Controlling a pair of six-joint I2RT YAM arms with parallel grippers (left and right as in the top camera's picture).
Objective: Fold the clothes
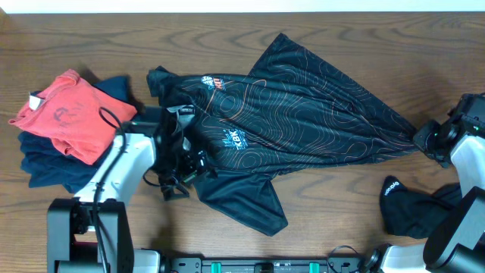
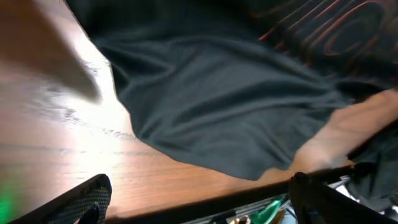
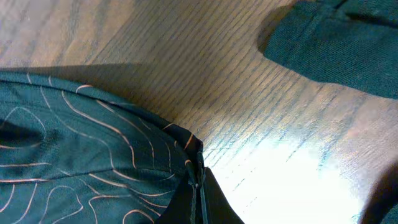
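Note:
The black T-shirt (image 1: 303, 114) with thin orange-white contour lines lies crumpled across the middle of the table, pulled to a point at the right. My right gripper (image 1: 421, 141) is shut on that corner; in the right wrist view the fingers (image 3: 199, 193) pinch the hem of the shirt (image 3: 81, 155). My left gripper (image 1: 178, 167) hovers over the shirt's left part. In the left wrist view its fingers (image 2: 199, 186) are wide open over bare wood, with the plain black fabric (image 2: 217, 106) just beyond them. A second black garment (image 1: 409, 201) lies bunched at the front right.
A red shirt (image 1: 68, 114) lies on a pile of navy clothes (image 1: 45, 163) at the left. The table's front edge (image 2: 249, 193) is well clear of my left gripper. The second black garment also shows in the right wrist view (image 3: 336, 43).

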